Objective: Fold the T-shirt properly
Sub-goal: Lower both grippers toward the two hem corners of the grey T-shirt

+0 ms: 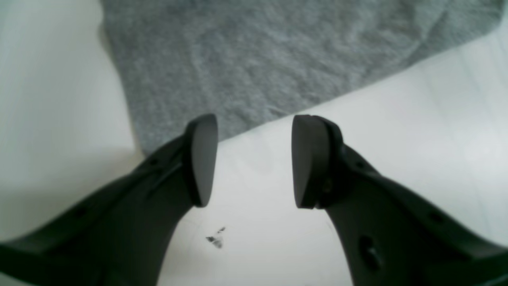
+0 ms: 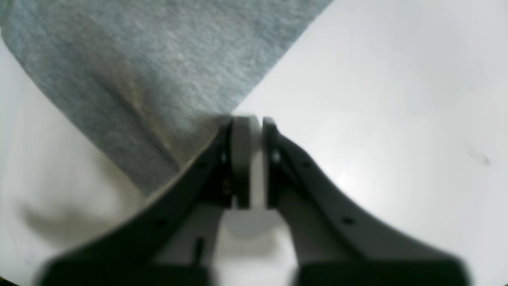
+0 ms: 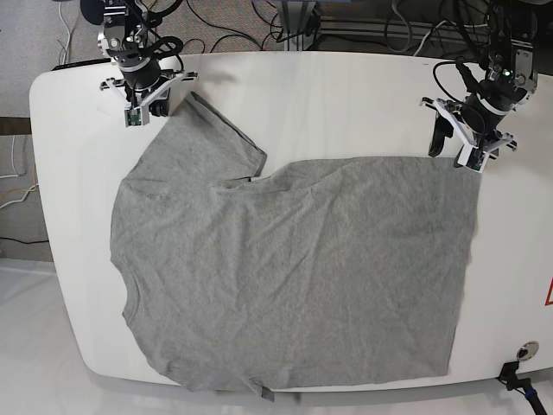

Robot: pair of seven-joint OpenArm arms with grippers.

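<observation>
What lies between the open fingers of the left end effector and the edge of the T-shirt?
Only bare white table, seen in the left wrist view. The left end effector is open just short of the T-shirt edge; nothing sits between its fingers.

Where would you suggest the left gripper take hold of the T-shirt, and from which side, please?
Probably at the T-shirt's hem corner just ahead of the open left gripper. The cloth lies flat on the table, and its edge lies just beyond the fingertips, so coming in low from the bare table side seems best.
</observation>
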